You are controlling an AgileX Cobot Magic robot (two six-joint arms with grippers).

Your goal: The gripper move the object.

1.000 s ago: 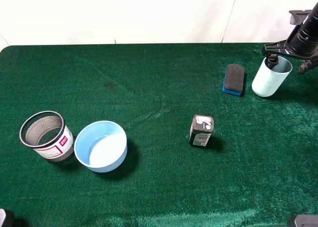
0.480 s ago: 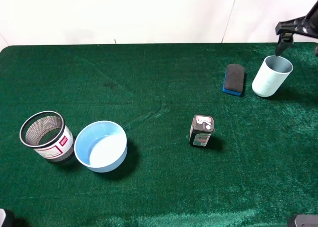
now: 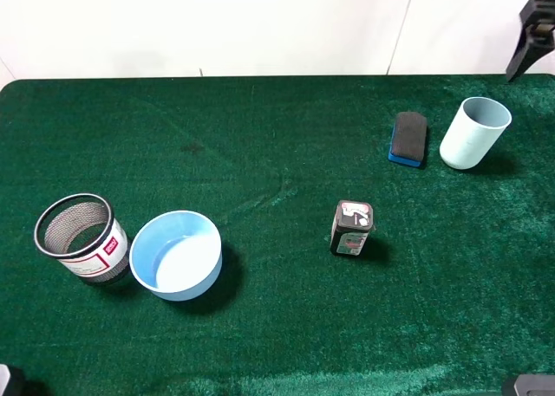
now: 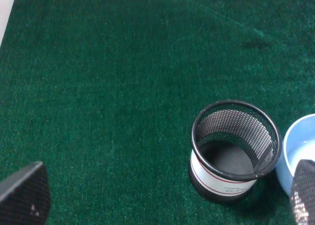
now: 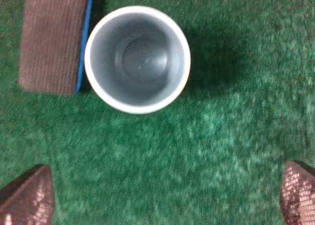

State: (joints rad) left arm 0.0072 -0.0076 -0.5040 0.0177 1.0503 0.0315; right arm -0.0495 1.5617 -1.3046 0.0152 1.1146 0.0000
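Observation:
The pale blue-green cup stands upright and free on the green table at the far right. The right wrist view looks straight down into the cup. My right gripper is open and empty, lifted well above the cup, with its fingertips spread wide apart. In the exterior high view only a black part of the right gripper shows at the top right edge, behind the cup. My left gripper is open and empty above the table's left side.
A blue-backed eraser lies just left of the cup. A small black box stands mid-table. A wide blue bowl and a black mesh cup stand at the front left; the mesh cup also shows in the left wrist view.
My right gripper has let go of the cup's rim and moved up and back toward the top right. The cup stays standing in place. The left arm has not moved.

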